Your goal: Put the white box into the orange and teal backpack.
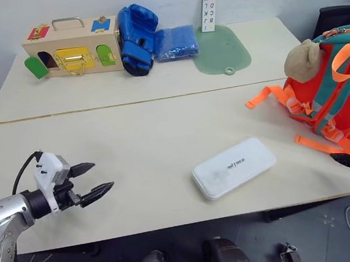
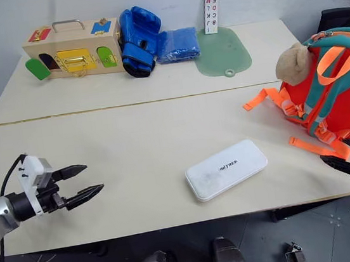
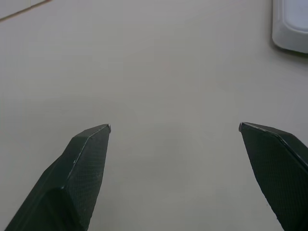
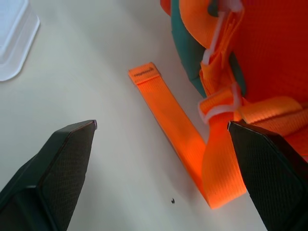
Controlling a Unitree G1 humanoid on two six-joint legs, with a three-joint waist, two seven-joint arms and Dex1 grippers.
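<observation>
The white box (image 1: pixel 234 167) lies flat on the near table, right of centre, its dark lettering facing up. The orange and teal backpack (image 1: pixel 339 88) stands at the table's right edge with a beige plush toy (image 1: pixel 301 59) at its top and orange straps (image 1: pixel 272 97) trailing onto the table. My left gripper (image 1: pixel 97 180) hovers open over the table's left side, well left of the box. A corner of the box (image 3: pixel 292 24) appears in the left wrist view. My right gripper (image 2: pixel 344 158) is open at the front right edge, just below the backpack, over a loose orange strap (image 4: pixel 180 139).
On the far table stand a wooden box with coloured latches (image 1: pixel 72 48), a blue boxing glove (image 1: pixel 136 38), a folded blue cloth (image 1: pixel 176 42), a green mat (image 1: pixel 221 50) and a lettered strip (image 1: pixel 209 2). A seam (image 1: pixel 133 103) joins the two tables.
</observation>
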